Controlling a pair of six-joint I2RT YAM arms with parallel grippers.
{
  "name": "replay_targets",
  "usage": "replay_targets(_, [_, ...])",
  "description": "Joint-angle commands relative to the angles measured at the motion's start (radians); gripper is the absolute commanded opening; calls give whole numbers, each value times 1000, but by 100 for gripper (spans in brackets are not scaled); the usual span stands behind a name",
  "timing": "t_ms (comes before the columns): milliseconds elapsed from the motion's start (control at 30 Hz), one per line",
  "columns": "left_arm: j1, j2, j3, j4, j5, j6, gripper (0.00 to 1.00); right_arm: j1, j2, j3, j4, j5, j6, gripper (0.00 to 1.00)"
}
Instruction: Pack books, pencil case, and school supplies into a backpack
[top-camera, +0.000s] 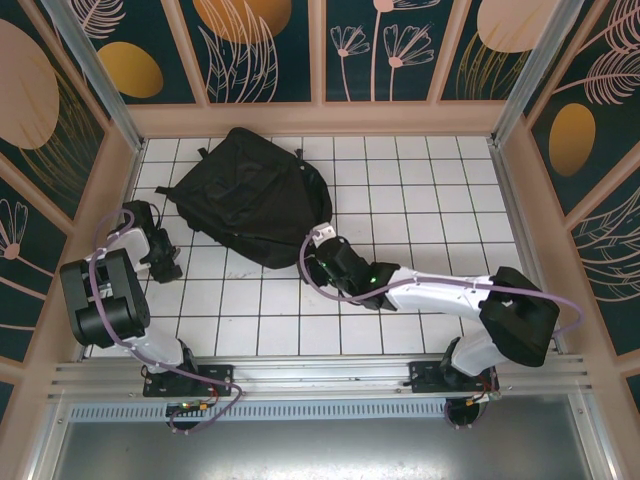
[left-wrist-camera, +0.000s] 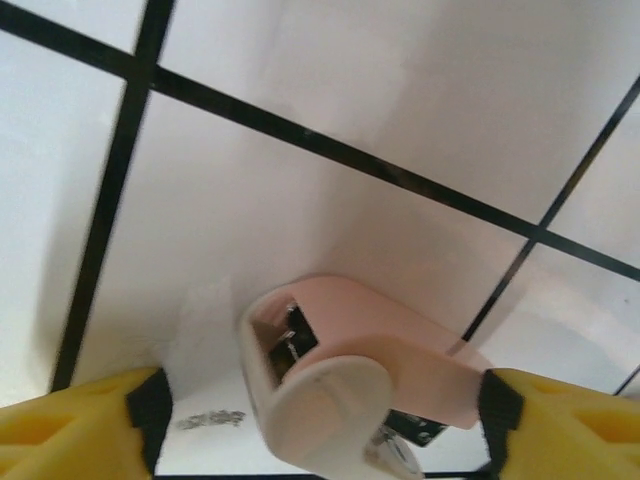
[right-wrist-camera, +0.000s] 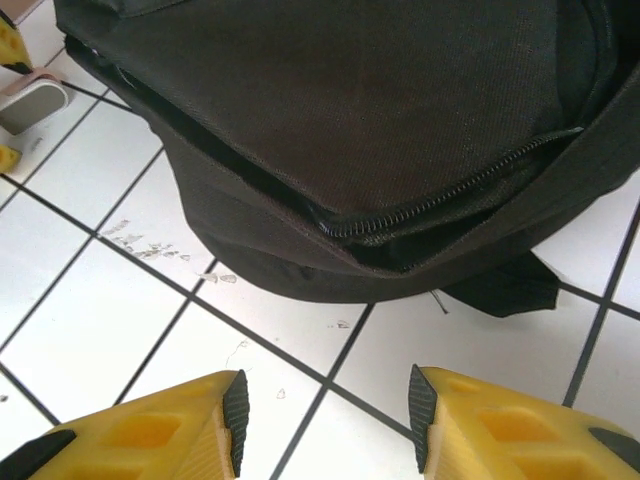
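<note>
At table (top-camera: 450, 200) left edge, L jaws gaped round pink plastic tape roll (left-wrist-camera: 350, 350); R jaws sat open by black fabric backpack (right-wrist-camera: 330, 120).

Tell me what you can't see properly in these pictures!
- Inside the backpack: in the right wrist view, the gap at the zipper is dark and fabric covers the rest. I cannot tell whether anything is packed yet.
- Pink thing: in the left wrist view, the bottom edge cuts off its lower end. It is also blurry, so what it is stays unclear.
- The same pink thing in the top view: the left arm covers it.
</note>
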Motion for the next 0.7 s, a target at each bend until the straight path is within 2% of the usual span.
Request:
replay_targets(0, [-3,80,-21,105,28,-7,71,18,-16,37,-45,114,-34,49])
replay_targets(67, [-3,90,-12,100,27,9,65,25,-23,38,-57,138,-34,49])
replay_targets(233, [-1,100,4,89,33,58,56,38,-37,52,-84,185,-33,49])
replay_targets(667, [-4,-14,-52,36,49,185,56,68,-36,110,-165,270,-24,48])
